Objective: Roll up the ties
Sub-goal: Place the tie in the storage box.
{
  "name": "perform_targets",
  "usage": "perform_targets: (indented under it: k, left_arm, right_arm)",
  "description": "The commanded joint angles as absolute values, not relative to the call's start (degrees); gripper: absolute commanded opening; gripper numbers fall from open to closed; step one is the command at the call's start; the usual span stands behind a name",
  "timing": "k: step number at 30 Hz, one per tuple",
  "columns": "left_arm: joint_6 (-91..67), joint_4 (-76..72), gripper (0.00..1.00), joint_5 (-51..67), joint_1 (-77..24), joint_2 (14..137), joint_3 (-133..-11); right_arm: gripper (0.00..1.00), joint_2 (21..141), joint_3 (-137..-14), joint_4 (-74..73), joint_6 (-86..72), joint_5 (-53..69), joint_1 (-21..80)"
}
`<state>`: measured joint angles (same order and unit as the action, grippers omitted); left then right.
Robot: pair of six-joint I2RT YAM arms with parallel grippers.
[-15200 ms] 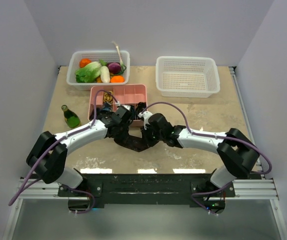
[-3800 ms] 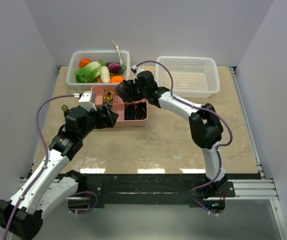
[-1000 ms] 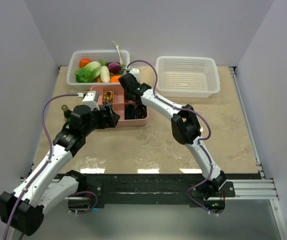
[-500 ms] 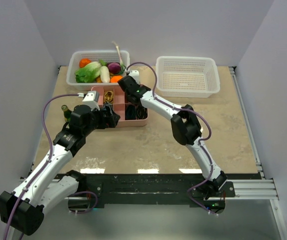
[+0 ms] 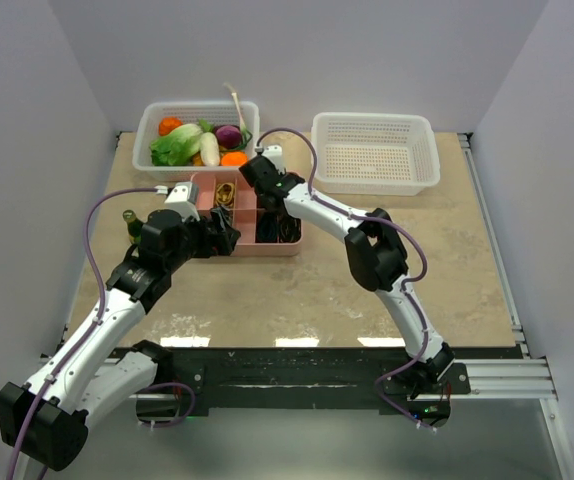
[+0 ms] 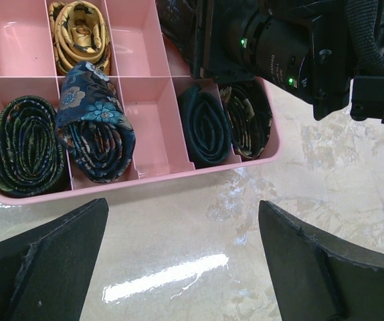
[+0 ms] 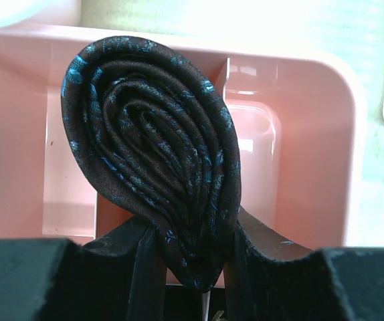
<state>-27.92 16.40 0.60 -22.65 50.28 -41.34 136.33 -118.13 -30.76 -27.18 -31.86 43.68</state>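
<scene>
Two arms are working at the pink tray (image 5: pixel 267 249). On the left side, the left gripper (image 6: pixel 182 208) hangs just off the tray's near edge, jaws spread wide, nothing in them. Its wrist cam shows rolled ties sitting in the compartments: a dark green coil (image 6: pixel 25 144), a blue floral one (image 6: pixel 95 130) beside it, a gold one (image 6: pixel 78 33) behind, then a dark teal coil (image 6: pixel 205 124) and a brown patterned one (image 6: pixel 249 117) side by side in the right-hand slot. Over on the right, the right gripper (image 7: pixel 190 237) is clamped on a tightly rolled dark tie (image 7: pixel 158 134) with blue specks, held upright over the tray
</scene>
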Motion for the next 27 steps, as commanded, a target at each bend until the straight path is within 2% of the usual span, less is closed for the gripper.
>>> perform_targets:
  k: [1, 8, 12, 20, 22, 24, 27]
  left_arm:
    - [-28.30, 14.77, 1.00, 0.18, -22.94, 50.01, -41.48]
    - [-28.39, 14.85, 1.00, 0.18, -22.94, 50.19, -41.40]
    - [-28.39, 14.77, 1.00, 0.18, -22.94, 50.36, -41.31]
    - [-28.39, 14.85, 1.00, 0.09, -22.94, 50.80, -41.31]
    - [-28.48, 14.94, 1.00, 0.17, -22.85, 50.98, -41.31]
    - [-28.39, 15.20, 1.00, -1.39, -22.94, 51.24, -41.57]
    - [-28.21, 16.26, 1.00, -3.51, -22.94, 52.47, -42.89]
  right_arm:
    - [0.00, 140.89, -119.00, -45.26, -25.58, -30.59, 42.36]
    - [0.03, 142.65, -122.08, -45.53, -23.29, -24.88, 42.98]
    - [0.13, 142.65, -122.78, -46.23, -22.77, -23.47, 43.50]
    - [0.15, 141.68, -126.91, -49.22, -22.15, -26.10, 45.17]
    - [0.19, 141.07, -126.91, -49.05, -22.06, -26.02, 45.09]
    - [0.31, 141.15, -126.91, -48.87, -21.88, -25.67, 45.09]
    - [0.42, 141.85, -127.18, -49.13, -21.88, -24.53, 45.09]
